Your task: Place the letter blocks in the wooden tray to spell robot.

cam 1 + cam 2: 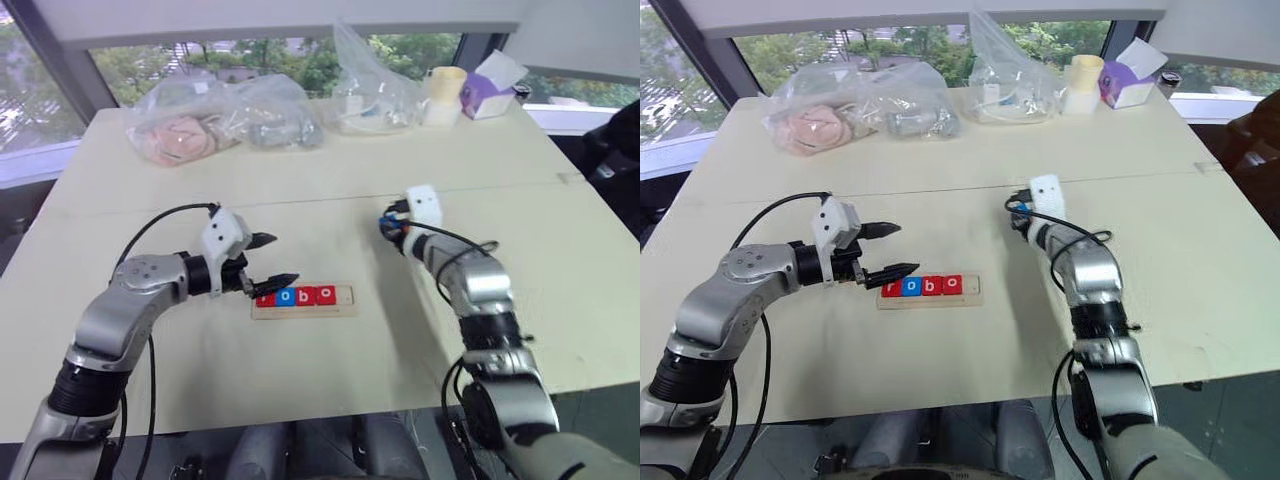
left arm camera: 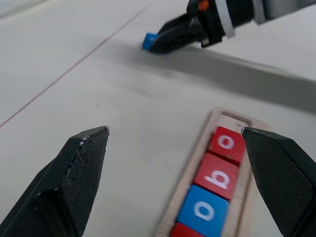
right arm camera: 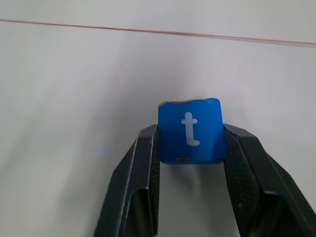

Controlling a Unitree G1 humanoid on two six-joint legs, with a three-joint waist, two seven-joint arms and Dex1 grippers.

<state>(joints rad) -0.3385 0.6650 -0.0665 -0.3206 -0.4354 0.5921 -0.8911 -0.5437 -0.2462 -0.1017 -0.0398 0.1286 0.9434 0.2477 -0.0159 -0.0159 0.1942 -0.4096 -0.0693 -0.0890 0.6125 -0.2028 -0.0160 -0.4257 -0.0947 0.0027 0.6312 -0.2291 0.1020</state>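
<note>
The wooden tray (image 1: 303,311) lies on the table in front of me. Four letter blocks sit in it: a red one (image 1: 265,297), a blue o (image 1: 286,296), a red b (image 1: 306,295) and a red o (image 1: 325,294). The slot at its right end (image 1: 343,295) is bare. My left gripper (image 1: 284,259) stands open at the tray's left end, one fingertip over the first red block. To the right of the tray and farther back, my right gripper (image 3: 190,143) is shut on a blue t block (image 3: 189,123), low over the table.
Clear plastic bags (image 1: 215,120) with soft items lie along the far side of the table. A pale cup (image 1: 443,95) and a purple box (image 1: 487,95) stand at the back right. A thin seam (image 1: 330,195) runs across the tabletop.
</note>
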